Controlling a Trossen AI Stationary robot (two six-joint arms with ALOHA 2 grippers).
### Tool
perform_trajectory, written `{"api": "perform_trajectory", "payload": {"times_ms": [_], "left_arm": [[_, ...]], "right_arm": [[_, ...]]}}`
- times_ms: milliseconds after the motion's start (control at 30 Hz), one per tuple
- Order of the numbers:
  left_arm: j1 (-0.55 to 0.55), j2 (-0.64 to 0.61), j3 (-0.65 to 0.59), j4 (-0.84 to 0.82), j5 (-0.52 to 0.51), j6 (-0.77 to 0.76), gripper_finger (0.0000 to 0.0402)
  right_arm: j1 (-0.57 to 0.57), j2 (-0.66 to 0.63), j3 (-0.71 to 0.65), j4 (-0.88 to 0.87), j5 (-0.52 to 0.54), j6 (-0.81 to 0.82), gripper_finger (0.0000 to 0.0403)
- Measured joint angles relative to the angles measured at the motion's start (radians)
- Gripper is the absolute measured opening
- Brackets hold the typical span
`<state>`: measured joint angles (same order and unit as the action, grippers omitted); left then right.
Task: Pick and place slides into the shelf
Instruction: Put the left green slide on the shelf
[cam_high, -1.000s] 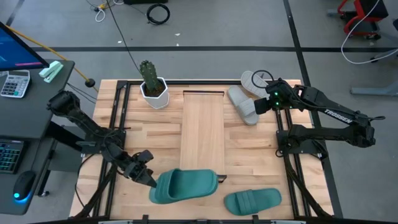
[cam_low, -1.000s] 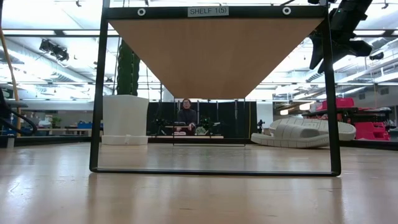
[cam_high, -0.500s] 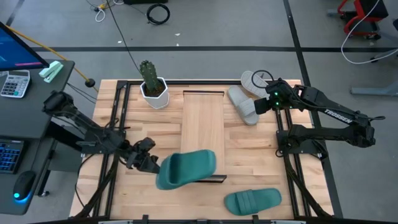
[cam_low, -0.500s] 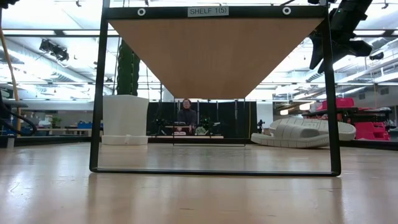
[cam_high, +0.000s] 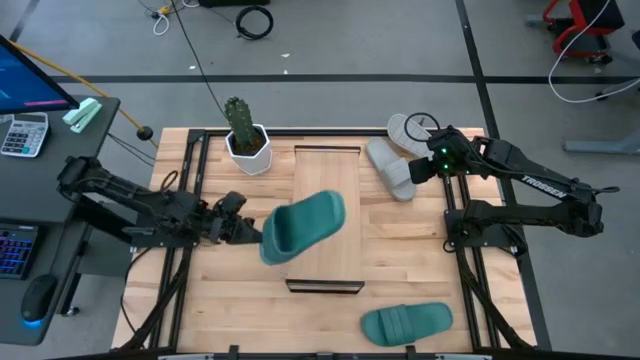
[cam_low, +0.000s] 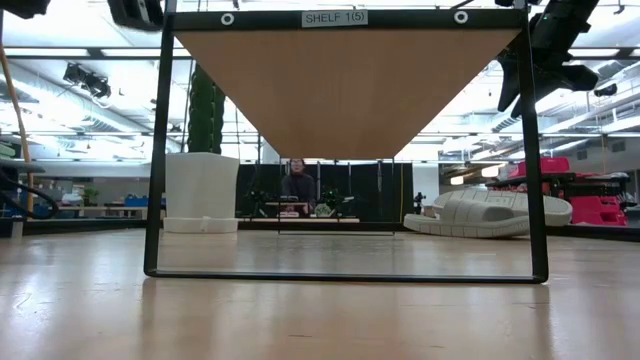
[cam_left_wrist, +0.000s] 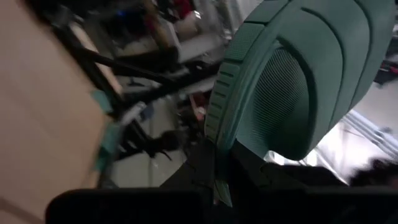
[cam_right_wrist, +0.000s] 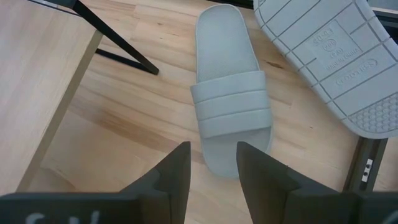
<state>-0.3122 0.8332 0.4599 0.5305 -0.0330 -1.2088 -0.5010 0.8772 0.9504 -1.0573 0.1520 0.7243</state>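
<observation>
A: Overhead view, left side. What do I have in the left end effector (cam_high: 243, 231)?

B: I read it as clamped on the toe end of a teal green foam slide sandal with a wide ribbed strap (cam_high: 302, 226). The sandal is lifted and tilted, and it overlaps the left edge of the long narrow light-wood shelf board with dark end edges (cam_high: 327, 182), about midway along it. In the left wrist view the same sandal (cam_left_wrist: 298, 74) fills the upper right of the frame, with the dark fingers (cam_left_wrist: 208, 168) closed against its rim.

A: And the right end effector (cam_high: 436, 162)?

B: I see it hovering at the far right of the plank surface (cam_high: 405, 250), above a light grey foam slide sandal lying strap up (cam_right_wrist: 230, 93). Its fingers (cam_right_wrist: 177, 177) stand a little apart and hold nothing. A second light grey sandal, sole up (cam_right_wrist: 329, 59), lies just beside the first.

A: Remaining items?

B: The second teal green slide sandal (cam_high: 406, 323) lies flat on the surface near the front edge, right of the shelf's near end. A potted cactus in a white pot (cam_high: 244, 136) stands near the shelf's far left corner. In the low view a label reading "SHELF 1(5)" (cam_low: 335, 18) sits on the shelf's black frame (cam_low: 153, 150).
</observation>
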Motion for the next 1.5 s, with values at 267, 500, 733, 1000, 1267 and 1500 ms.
{"api": "perform_trajectory", "payload": {"times_ms": [267, 500, 733, 1000, 1267, 1500], "left_arm": [[0.121, 0.003, 0.000, -0.050, 0.023, 0.017, 0.0025], [0.220, 0.002, 0.085, -0.208, 0.089, 0.099, 0.0025], [0.314, 0.004, 0.300, -0.578, 0.154, 0.274, 0.0025], [0.425, 0.004, 0.462, -0.797, 0.150, 0.407, 0.0030], [0.488, 0.036, 0.476, -0.877, 0.167, 0.450, 0.0024], [0.550, 0.167, 0.477, -0.845, 0.273, 0.499, 0.0024]], "right_arm": [[0.000, 0.000, 0.000, 0.000, 0.000, -0.002, 0.0137], [0.000, 0.000, 0.000, 0.000, 0.000, -0.002, 0.0137], [0.000, 0.000, 0.000, 0.000, 0.000, -0.002, 0.0137], [0.000, 0.000, 0.000, 0.000, 0.001, -0.002, 0.0137], [0.000, 0.000, 0.000, 0.000, 0.003, -0.002, 0.0137], [0.000, 0.000, 0.000, 0.000, 0.009, 0.001, 0.0137]]}}
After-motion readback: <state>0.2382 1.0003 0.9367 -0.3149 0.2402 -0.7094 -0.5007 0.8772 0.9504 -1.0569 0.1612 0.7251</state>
